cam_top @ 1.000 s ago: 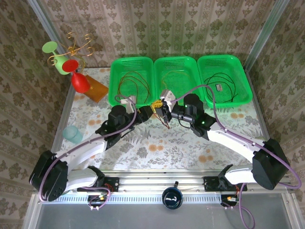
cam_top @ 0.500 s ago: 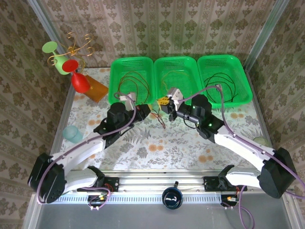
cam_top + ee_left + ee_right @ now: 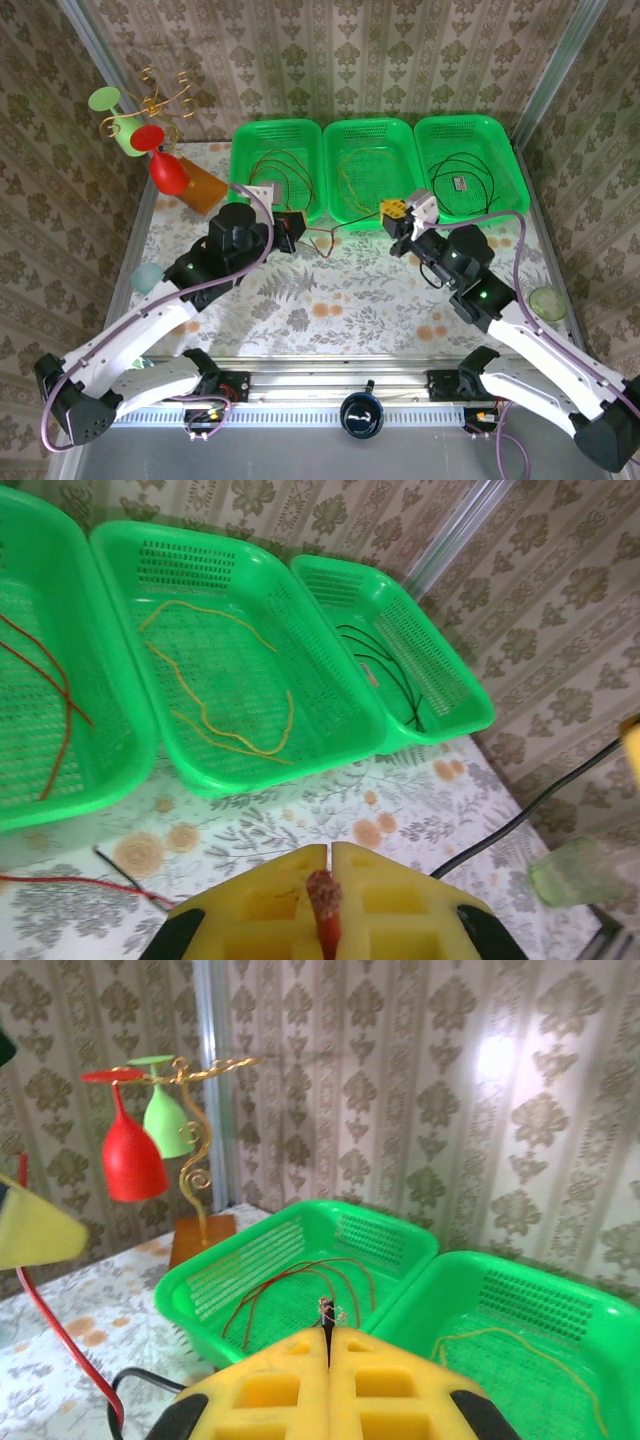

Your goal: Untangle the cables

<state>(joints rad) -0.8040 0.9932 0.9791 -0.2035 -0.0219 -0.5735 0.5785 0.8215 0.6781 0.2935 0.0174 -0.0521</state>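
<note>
My left gripper (image 3: 292, 232) (image 3: 330, 848) is shut on the frayed end of a red cable (image 3: 325, 900), which trails over the table (image 3: 80, 882) (image 3: 318, 240). To the right, my right gripper (image 3: 400, 213) (image 3: 328, 1332) is shut on the end of a black cable (image 3: 327, 1315); that cable loops below it (image 3: 432, 272) (image 3: 520, 815). Brown cables (image 3: 280, 172) lie in the left green basket (image 3: 240, 150). A yellow cable (image 3: 362, 165) lies in the middle basket (image 3: 370, 126). Another black cable (image 3: 462, 178) lies in the right basket (image 3: 470, 122).
A gold rack with a red glass (image 3: 166, 172) and a green glass (image 3: 112, 112) stands at the back left on a wooden base (image 3: 205, 188). A pale cup (image 3: 147, 277) sits at the left edge and a green cup (image 3: 547, 300) at the right edge.
The two grippers have drawn apart, left one leftward and right one rightward. The left gripper has shut on the red cable. The right one still holds the black cable.
</note>
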